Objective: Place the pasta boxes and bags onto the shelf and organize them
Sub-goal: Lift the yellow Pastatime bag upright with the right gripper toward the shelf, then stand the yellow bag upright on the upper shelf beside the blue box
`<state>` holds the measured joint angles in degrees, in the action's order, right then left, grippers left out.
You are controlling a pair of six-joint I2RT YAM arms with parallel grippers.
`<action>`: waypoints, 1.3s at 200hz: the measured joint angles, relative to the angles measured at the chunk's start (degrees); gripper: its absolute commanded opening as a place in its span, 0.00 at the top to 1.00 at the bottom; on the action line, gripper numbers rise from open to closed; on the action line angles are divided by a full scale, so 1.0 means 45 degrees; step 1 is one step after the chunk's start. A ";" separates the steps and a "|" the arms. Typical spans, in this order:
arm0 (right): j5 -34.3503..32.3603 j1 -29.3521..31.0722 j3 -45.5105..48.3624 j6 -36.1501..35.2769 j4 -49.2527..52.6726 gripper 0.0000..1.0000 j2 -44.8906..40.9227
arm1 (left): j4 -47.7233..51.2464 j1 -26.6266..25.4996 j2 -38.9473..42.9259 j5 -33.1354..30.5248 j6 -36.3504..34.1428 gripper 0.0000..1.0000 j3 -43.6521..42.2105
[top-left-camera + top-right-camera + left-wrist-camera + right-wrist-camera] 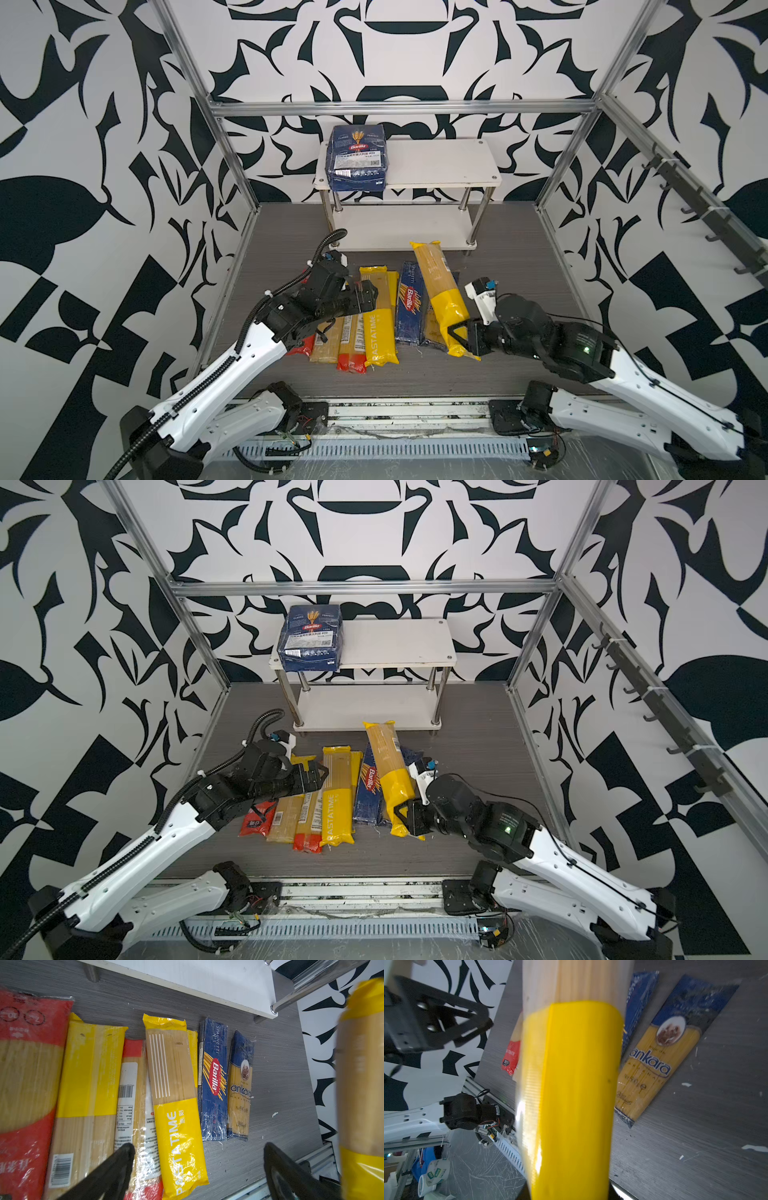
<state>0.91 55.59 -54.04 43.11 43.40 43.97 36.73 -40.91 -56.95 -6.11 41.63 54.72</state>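
- Yellow-ended bag [571, 1084] is filling the right wrist view, blurred and closest to that lens; the right gripper [459, 338] is clenching its jaws on the solid yellow end
- In both top views this bag is running from the gripper toward the front edge of the lower board of the shelf [440, 162]; whether its far end is touching the tabletop [511, 257] cannot be told
- The ankara bag [650, 1068] is lying flat on the grey tabletop, just beside and partly under the gripped bag, and is hardly showing in the top views
- The narrow Barilla box [410, 303] is lying flat between the ankara bag and the PASTATIME bag [380, 328], all three running roughly parallel
- The left gripper [374, 297] is hovering over the row of bags with its jaws released and spread wide, grasping nothing; in the left wrist view its fingers [116, 1167] are showing on either side of the PASTATIME bag's printed end
- Left of the PASTATIME bag in a top view, a slim red-topped bag [307, 837], a yellow-and-clear bag [286, 816] and a wide red bag [257, 820] are lying side by side, edges overlapping, partly under the left arm
- The shelf is standing at the back of the tabletop, and the wide Barilla pack [356, 160] is sitting on the left end of its upper board, reaching the front edge
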 measured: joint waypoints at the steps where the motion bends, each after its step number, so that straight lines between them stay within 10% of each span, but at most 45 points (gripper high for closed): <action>1: -0.0010 0.0000 -0.0092 -0.0019 0.0024 0.96 0.0015 | 0.0000 0.0000 -0.0019 0.0000 -0.0015 0.01 0.0019; 102: -0.2273 -0.0194 -0.7174 -0.2900 0.1622 0.97 0.4983 | -0.0398 0.0000 -0.0525 0.0335 -0.0933 0.00 0.0233; 260: -0.0957 -0.5202 -2.1604 -0.4507 0.3735 0.96 1.6684 | -0.1734 0.0000 -0.0199 0.0403 -0.1695 0.00 -0.0534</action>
<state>-3.40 32.18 -151.26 22.83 60.20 119.04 28.93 -40.91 -57.84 -4.29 34.00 52.31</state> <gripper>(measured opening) 0.308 0.996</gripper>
